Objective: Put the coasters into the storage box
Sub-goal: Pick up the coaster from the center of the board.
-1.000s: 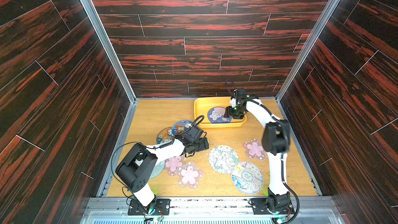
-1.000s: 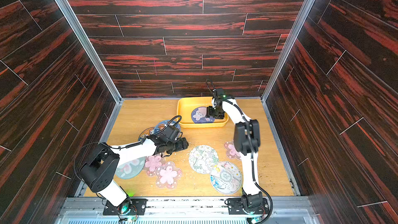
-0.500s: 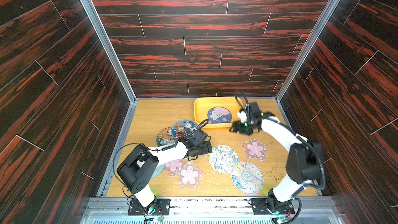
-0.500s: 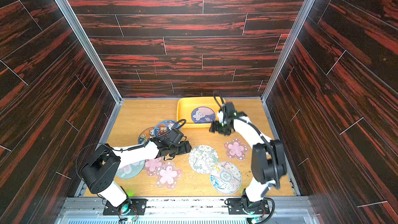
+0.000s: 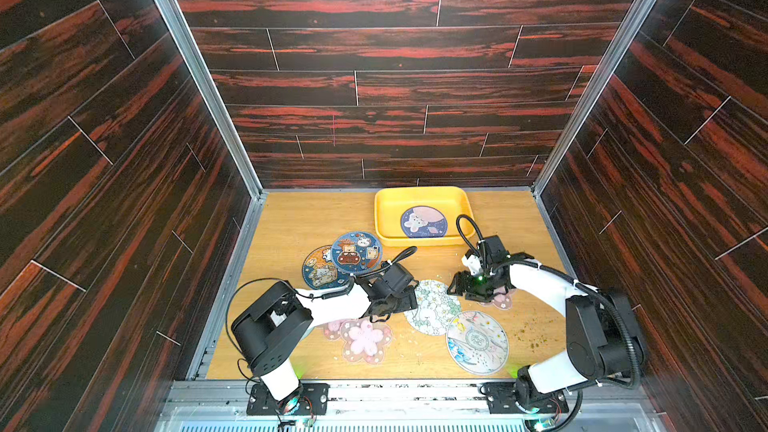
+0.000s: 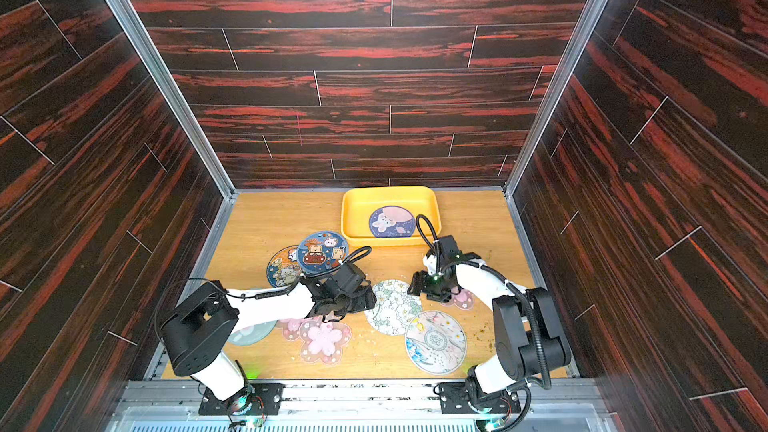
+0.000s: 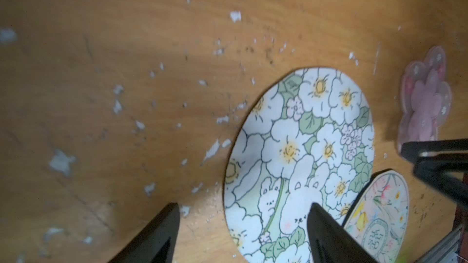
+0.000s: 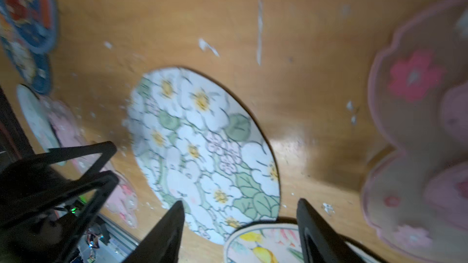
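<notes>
- Storage box [image 5: 384, 218], a shallow yellow rectangular plastic tray, sits at the far side of the wooden table [image 5: 311, 218]; you see one round navy moon-print coaster [image 5: 424, 222] lying flat inside.
- Your round white floral coaster [image 5: 434, 305] lies on the table between both arms.
- Your left gripper [image 7: 244, 206] hangs open across its edge; your right gripper [image 8: 240, 201] is open too, holding nothing.

Far on the table [image 5: 299, 218], right of centre: storage box [image 5: 384, 218], with the moon coaster [image 5: 424, 222] in it, toward its near wall. Near and left of the box: car coaster [image 5: 356, 252], lying over the far right edge of a second animal coaster [image 5: 318, 274]. Mid-table: floral coaster [image 5: 434, 309] — print coaster [image 5: 477, 342] touching its near right edge, lone blossom coaster [image 5: 503, 304] just right of it. Near left: blossom pair [image 5: 365, 336], overlapping — a further coaster [image 6: 249, 332] left of them.
</notes>
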Robot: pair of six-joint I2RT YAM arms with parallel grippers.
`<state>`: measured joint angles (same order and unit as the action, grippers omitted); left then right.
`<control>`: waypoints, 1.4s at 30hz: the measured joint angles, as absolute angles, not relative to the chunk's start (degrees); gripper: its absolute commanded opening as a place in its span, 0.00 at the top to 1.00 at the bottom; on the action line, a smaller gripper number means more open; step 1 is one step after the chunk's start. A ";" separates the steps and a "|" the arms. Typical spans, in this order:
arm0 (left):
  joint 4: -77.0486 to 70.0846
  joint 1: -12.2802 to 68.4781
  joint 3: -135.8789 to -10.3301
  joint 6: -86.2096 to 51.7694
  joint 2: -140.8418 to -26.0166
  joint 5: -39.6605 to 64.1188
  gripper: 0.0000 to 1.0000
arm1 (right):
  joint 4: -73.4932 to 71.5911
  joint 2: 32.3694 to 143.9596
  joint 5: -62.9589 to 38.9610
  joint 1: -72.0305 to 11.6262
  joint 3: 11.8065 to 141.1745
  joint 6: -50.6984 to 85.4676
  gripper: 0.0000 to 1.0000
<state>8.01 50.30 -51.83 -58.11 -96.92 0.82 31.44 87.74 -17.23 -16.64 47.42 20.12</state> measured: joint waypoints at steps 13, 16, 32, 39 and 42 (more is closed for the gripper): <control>5.82 51.86 -52.82 -62.00 -99.46 -0.03 0.28 | 27.59 87.74 -17.76 -17.34 43.94 20.14 0.31; 4.95 52.07 -53.41 -62.41 -100.22 -0.05 0.30 | 26.50 87.74 -18.06 -18.06 43.64 20.40 0.31; 4.36 52.16 -53.36 -63.07 -100.47 -0.05 0.31 | 23.99 88.84 -17.91 -20.75 43.40 22.55 0.57; 3.68 52.16 -52.80 -63.11 -100.20 -0.08 0.31 | 23.42 88.88 -18.31 -20.97 43.66 23.79 0.93; 3.22 52.18 -52.40 -63.24 -99.98 -0.27 0.31 | 23.33 88.88 -18.68 -21.17 44.66 24.32 1.00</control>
